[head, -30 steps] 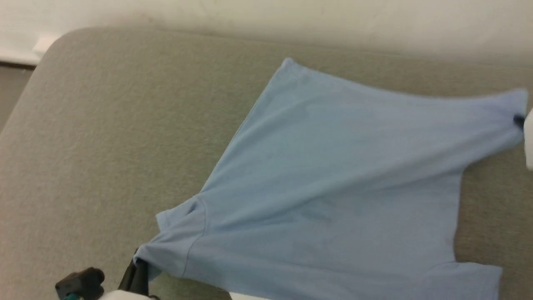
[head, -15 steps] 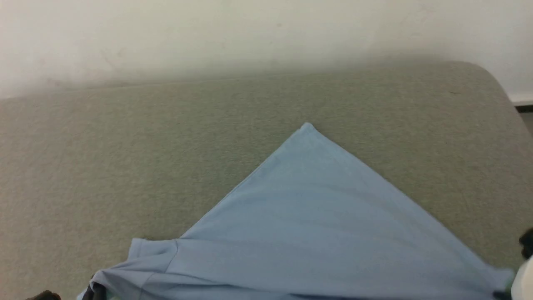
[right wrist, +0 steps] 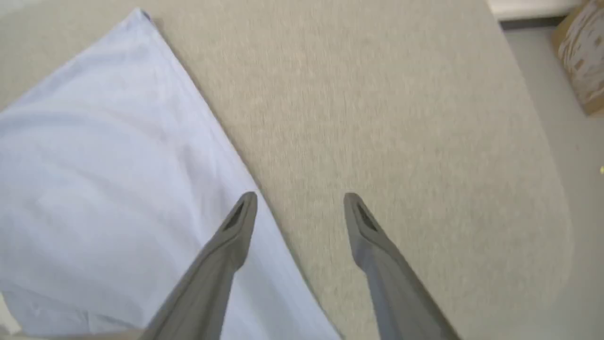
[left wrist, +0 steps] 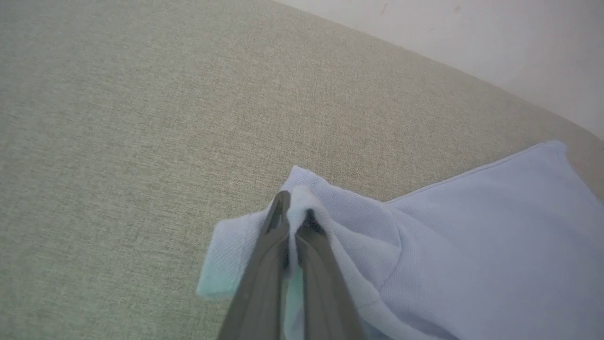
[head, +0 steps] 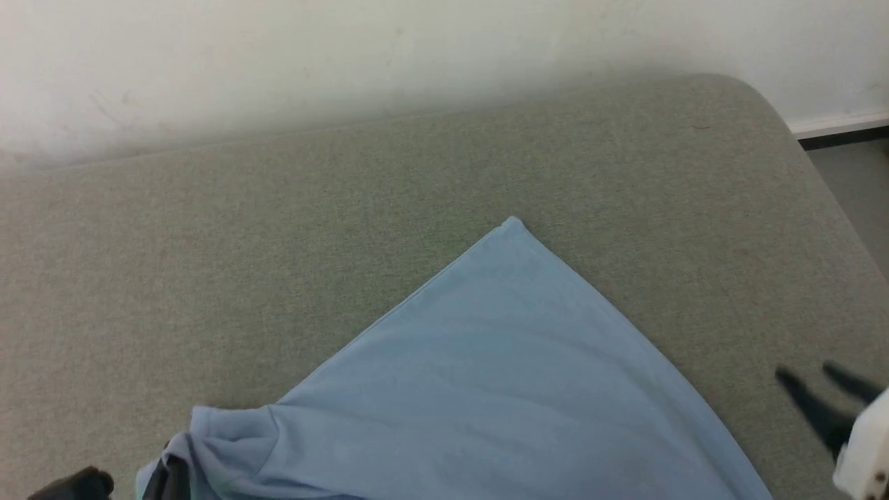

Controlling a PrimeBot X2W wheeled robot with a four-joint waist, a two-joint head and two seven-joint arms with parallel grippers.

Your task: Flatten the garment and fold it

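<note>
The light-blue garment (head: 500,389) lies spread on the grey padded table (head: 278,229), one corner pointing toward the far wall. At the lower left my left gripper (head: 167,479) is shut on a bunched sleeve (left wrist: 302,212); the left wrist view shows cloth pinched between its fingers. My right gripper (head: 809,375) hovers open at the lower right, off the garment's right edge. In the right wrist view its fingers (right wrist: 245,212) straddle the garment edge (right wrist: 245,179) with nothing held. The collar, white trim and logo are hidden.
A pale wall (head: 347,55) runs behind the table. The table's rounded far-right corner (head: 757,97) drops to a grey floor (head: 854,187). A tan patterned object (right wrist: 585,61) stands on the floor beyond that corner.
The head camera turned and tilted. My right gripper has let go of the garment's corner and stands open, apart from the cloth. The left gripper still holds the sleeve.
</note>
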